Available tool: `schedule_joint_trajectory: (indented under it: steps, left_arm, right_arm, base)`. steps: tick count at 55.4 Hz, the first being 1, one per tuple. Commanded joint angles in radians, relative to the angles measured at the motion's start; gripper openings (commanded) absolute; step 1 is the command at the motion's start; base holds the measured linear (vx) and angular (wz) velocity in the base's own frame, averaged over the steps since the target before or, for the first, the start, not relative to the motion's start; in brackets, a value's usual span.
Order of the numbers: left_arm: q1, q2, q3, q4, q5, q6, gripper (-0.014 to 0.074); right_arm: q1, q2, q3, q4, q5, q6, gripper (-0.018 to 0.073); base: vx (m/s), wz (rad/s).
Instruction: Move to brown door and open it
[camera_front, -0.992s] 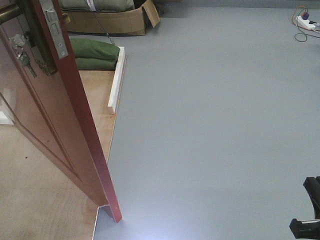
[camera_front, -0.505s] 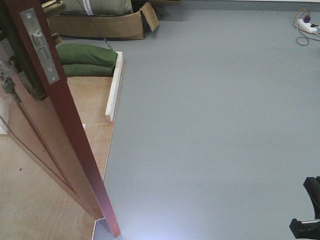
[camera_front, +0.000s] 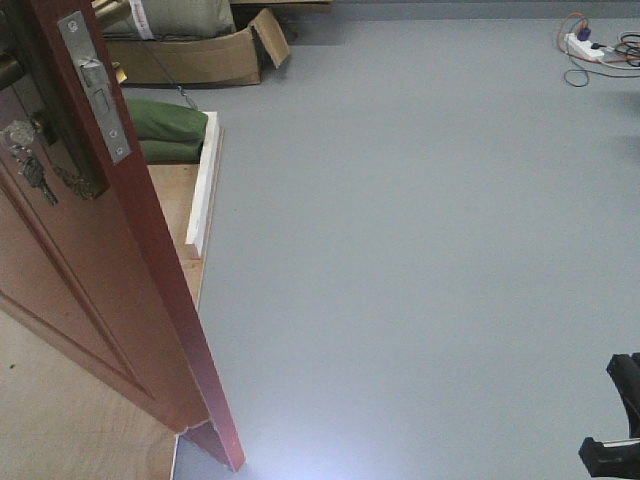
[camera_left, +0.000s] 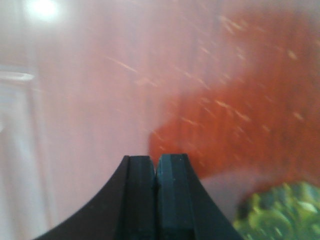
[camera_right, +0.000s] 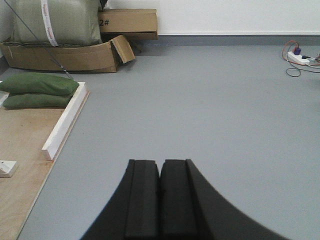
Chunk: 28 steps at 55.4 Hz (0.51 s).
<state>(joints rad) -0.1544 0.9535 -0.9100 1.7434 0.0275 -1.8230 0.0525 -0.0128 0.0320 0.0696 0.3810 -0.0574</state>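
Note:
The brown door (camera_front: 120, 300) stands ajar at the left of the front view, its narrow edge turned toward me. On that edge sits the silver latch plate (camera_front: 93, 85). Small keys (camera_front: 27, 168) hang beside the brass backplate (camera_front: 88, 182) on its face. My left gripper (camera_left: 157, 162) is shut with nothing in it, very close to the blurred reddish door panel (camera_left: 240, 100), with brass ornament (camera_left: 282, 212) at the lower right. My right gripper (camera_right: 160, 166) is shut and empty, pointing over the grey floor (camera_right: 210, 110).
Beyond the door lie a white wooden strip (camera_front: 203, 185) along a plywood base (camera_front: 172, 210), green sandbags (camera_front: 165, 125) and an open cardboard box (camera_front: 200, 60). A power strip with cables (camera_front: 590, 45) is at the far right. A black arm part (camera_front: 615, 420) shows at the lower right.
In the front view the box, sandbags, white strip and power strip have slid left. The door's foot stays at the same spot while more of its face shows. Both grippers stay shut.

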Motion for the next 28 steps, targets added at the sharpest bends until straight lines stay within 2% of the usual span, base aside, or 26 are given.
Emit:
schedule_joint_trajectory:
  steps: [1,28]
  left_arm:
    - [-0.004,-0.011,-0.034,0.058,0.014,-0.002,-0.0006]
    - [-0.004,-0.011,-0.034,0.058,0.014,-0.002,-0.0006]
  right_arm:
    - [0.001,-0.006,0.003,-0.003,-0.077,-0.008,0.0000]
    - [0.001,-0.006,0.003,-0.003,-0.077,-0.008,0.0000]
  base:
    - [0.06,-0.14]
    - [0.08,-0.12]
